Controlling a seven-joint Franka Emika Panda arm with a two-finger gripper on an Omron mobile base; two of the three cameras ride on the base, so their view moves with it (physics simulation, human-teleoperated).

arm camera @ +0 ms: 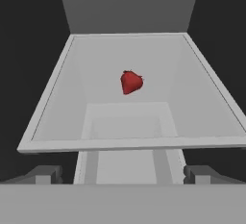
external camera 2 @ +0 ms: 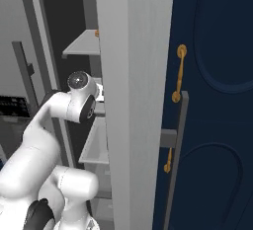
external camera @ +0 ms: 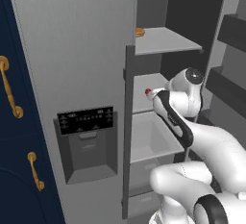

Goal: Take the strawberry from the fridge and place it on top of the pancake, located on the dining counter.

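Open shelf (arm camera: 62,103) bare around the strawberry (arm camera: 130,82), upper shelf (external camera: 166,40) overhead, drawer (external camera: 149,141) below

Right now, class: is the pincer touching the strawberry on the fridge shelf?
Apart. In the hand view the strawberry lies mid-shelf, with bare shelf showing between it and the open pincer at the bottom edge.

One strawberry (arm camera: 130,82) lies at the middle of one pale shelf (arm camera: 57,103). One fridge (external camera: 77,50) stands with one door swung wide, carrying one black dispenser panel (external camera: 86,118). Two shelves and one open drawer (external camera: 149,143) show inside. One orange-brown food item (external camera: 140,32) sits at twelve o'clock. Two brass handles (external camera: 9,88) hang at nine o'clock.
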